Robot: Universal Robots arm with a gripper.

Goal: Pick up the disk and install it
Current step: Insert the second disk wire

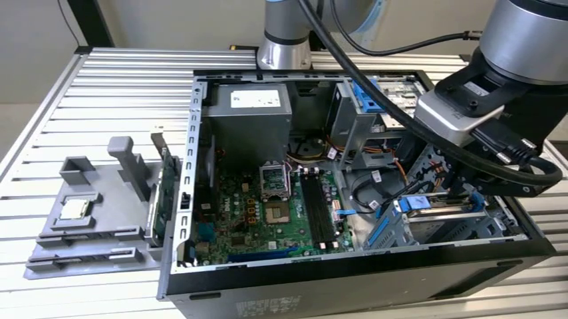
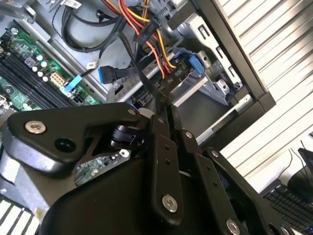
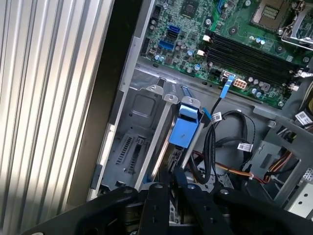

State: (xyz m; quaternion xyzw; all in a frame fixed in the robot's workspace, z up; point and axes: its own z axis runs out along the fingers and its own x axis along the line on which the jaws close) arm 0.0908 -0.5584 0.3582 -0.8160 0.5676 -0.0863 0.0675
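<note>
The robot arm point(image 1: 523, 40) is reaching down into the open computer case point(image 1: 355, 279), at the corner on the exterior view's right, where the drive cage point(image 1: 443, 222) is sitting. The gripper point(image 3: 172, 178) is pointing into this cage, and in the first wrist view its 2 black fingers point(image 3: 155, 205) are lying almost together, with only a thin gap between their tips. They are pinching the near edge of the disk point(image 3: 182, 128), which is standing on its edge inside the cage with its blue plastic rail turned toward the camera. A metal divider point(image 3: 155, 132) of the cage is standing just beside the disk.

In the exterior view, the blue part of the disk point(image 1: 416, 203) is showing below the wrist, between the cage walls. The green motherboard point(image 1: 266, 212) is lying in the middle of the case, and the grey power supply box point(image 1: 249, 113) is sitting at the far end. On the slatted table point(image 1: 106, 80), at the exterior view's left, a grey plastic holder point(image 1: 98, 219) is carrying a small square processor chip point(image 1: 74, 209).
</note>
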